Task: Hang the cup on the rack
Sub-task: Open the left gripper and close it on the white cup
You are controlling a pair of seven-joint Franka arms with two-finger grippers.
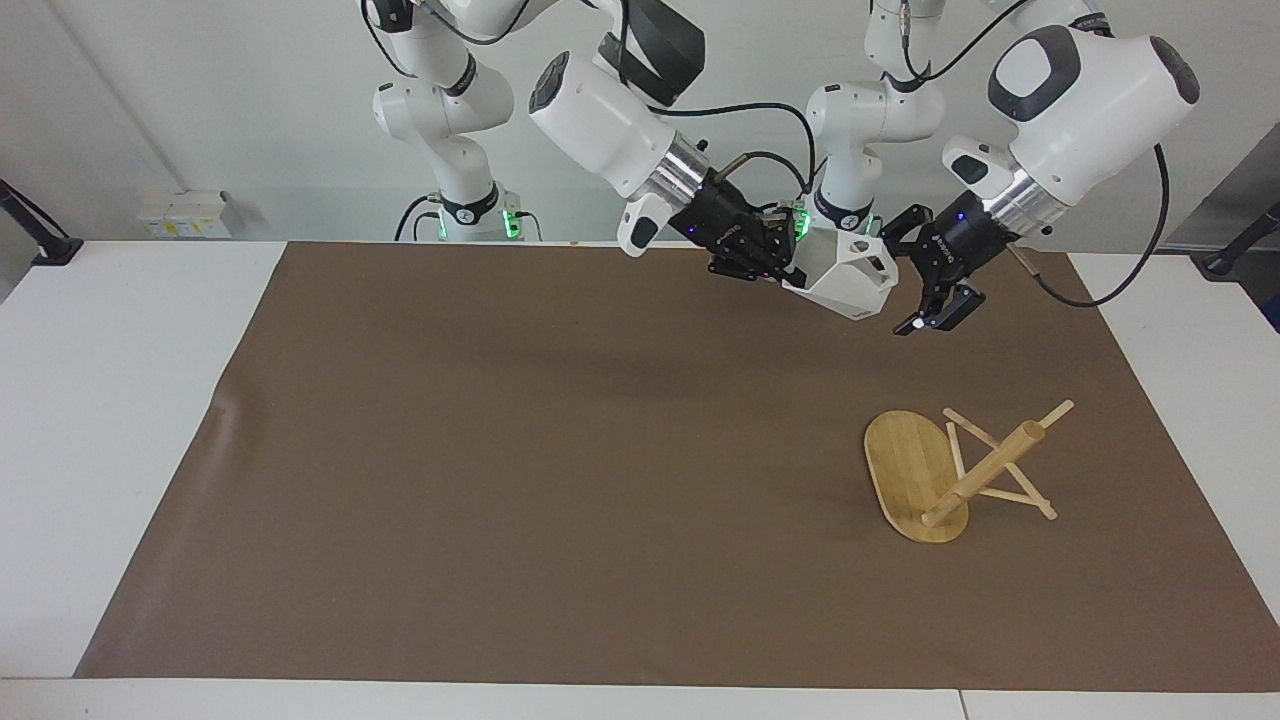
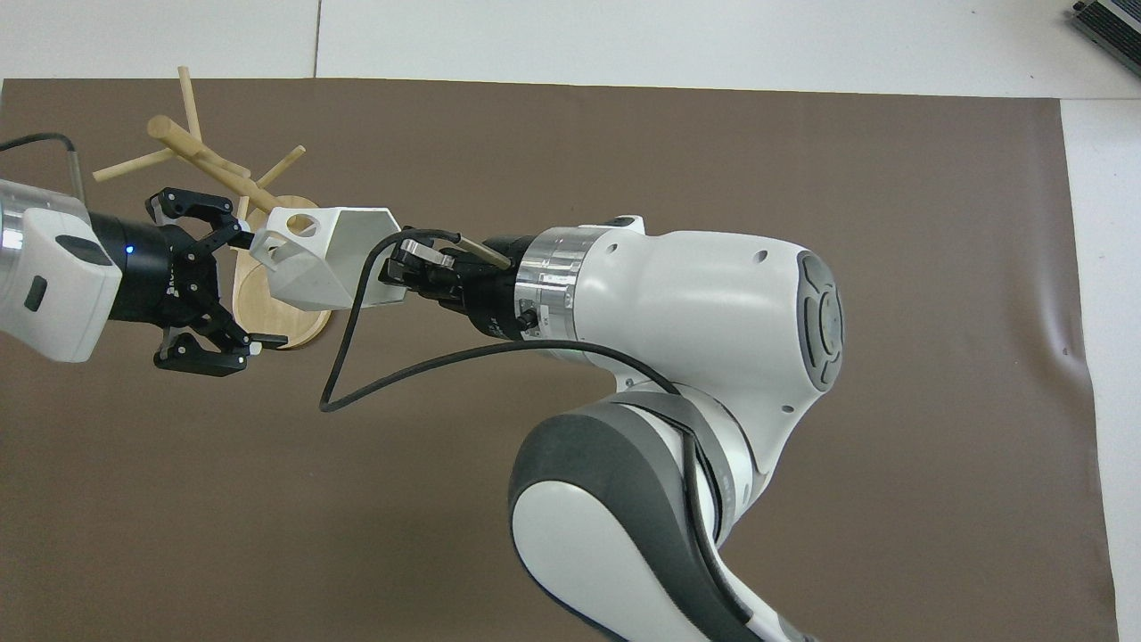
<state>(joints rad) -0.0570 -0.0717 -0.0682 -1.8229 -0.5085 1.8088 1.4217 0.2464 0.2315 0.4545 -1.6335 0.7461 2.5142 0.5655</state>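
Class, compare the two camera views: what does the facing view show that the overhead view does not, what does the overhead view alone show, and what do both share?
Only the facing view shows both arm bases and that the cup hangs in the air above the brown mat. Only the overhead view looks into the handle's round hole. Both show the right gripper shut on the cup, the left gripper open beside it, and the rack standing upright.

No legible text or labels.

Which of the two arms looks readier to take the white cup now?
The left, likely. Its gripper is open right beside the handle end of the cup, which the right gripper holds up in the air. The rack stands upright.
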